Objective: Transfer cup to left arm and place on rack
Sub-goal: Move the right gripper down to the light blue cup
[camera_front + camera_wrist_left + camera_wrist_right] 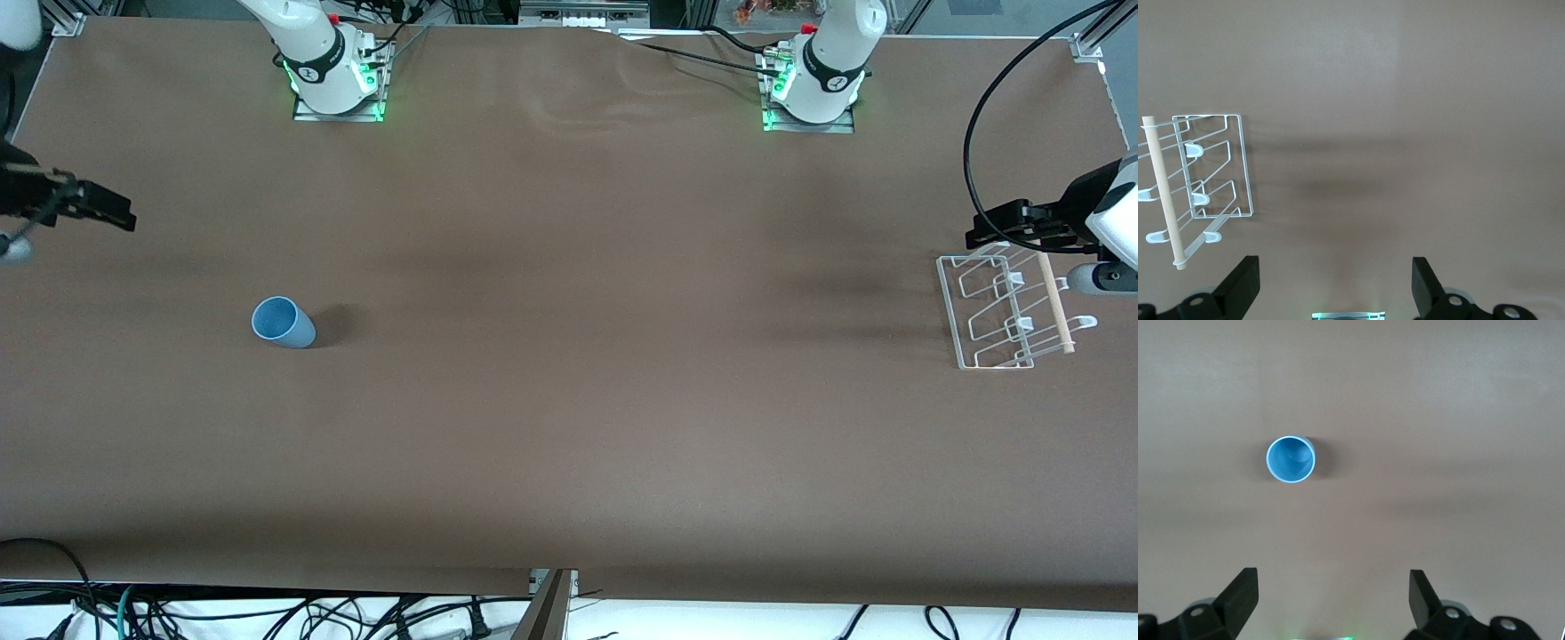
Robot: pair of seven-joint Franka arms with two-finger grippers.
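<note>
Cup (283, 323) single, rack (996, 311) single.

Brown cloth (569, 356) covers table, wrinkled at edge farthest from front camera. Aluminium frame corners (1086, 44) at that edge. Cables (267, 618) tangled on white floor below cloth's nearest edge. Even overhead light, soft shadows.

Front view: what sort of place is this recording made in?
Most likely a robotics lab bench, not a kitchen. Two arm bases are bolted to a brown-covered table framed in aluminium, loose cables run along its edge, and the only props are a blue cup and a wire rack.
</note>
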